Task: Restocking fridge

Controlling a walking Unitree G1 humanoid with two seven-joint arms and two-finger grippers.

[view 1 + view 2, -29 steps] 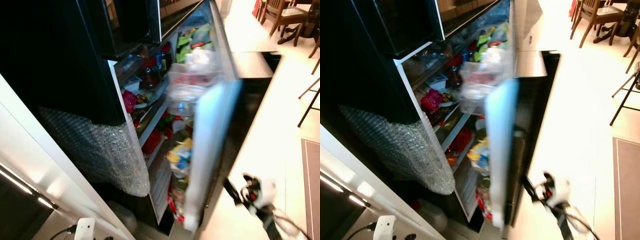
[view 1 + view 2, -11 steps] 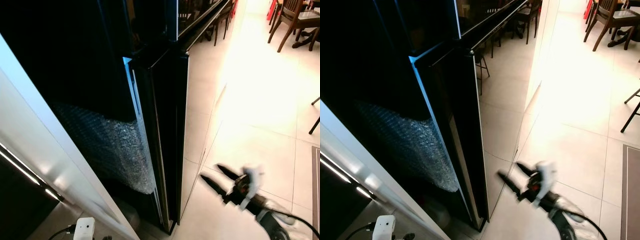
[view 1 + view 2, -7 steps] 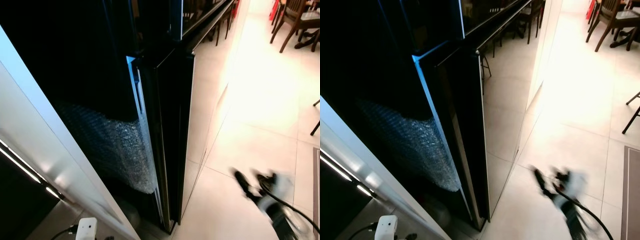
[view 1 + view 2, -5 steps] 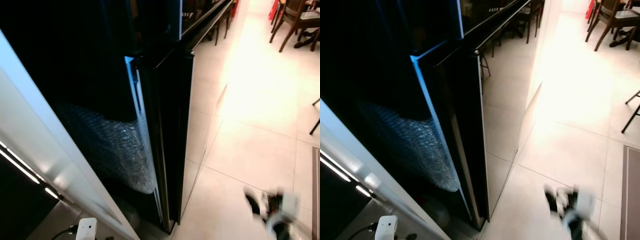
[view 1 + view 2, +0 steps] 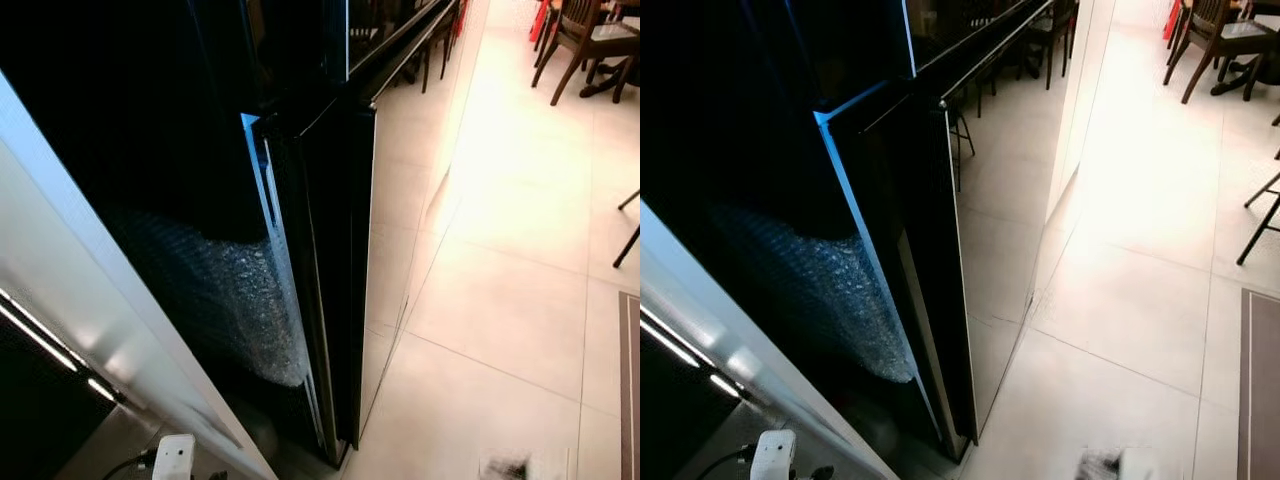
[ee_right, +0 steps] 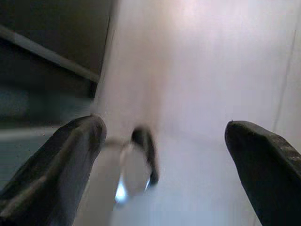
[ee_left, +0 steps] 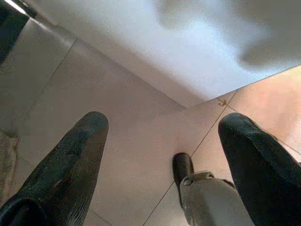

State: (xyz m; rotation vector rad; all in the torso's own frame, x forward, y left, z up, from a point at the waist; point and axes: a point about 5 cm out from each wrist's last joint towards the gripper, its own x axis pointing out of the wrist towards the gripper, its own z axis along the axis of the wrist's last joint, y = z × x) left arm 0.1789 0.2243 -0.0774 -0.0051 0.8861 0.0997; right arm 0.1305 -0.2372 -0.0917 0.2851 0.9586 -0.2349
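Both tools are spread and empty: left tool (image 7: 160, 136) and right tool (image 6: 164, 136) above pale floor (image 5: 500, 330). Black fridge (image 5: 330, 230) stands closed, left of frame.

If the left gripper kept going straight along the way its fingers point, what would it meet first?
Most likely the tiled floor. The left gripper is open and aims down at pale tiles, with nothing between its fingers. A rounded grey part sits low in the left wrist view, slightly off that line; depth is unclear.

Pale tiled floor (image 5: 500, 320) under fridge (image 5: 330, 250)
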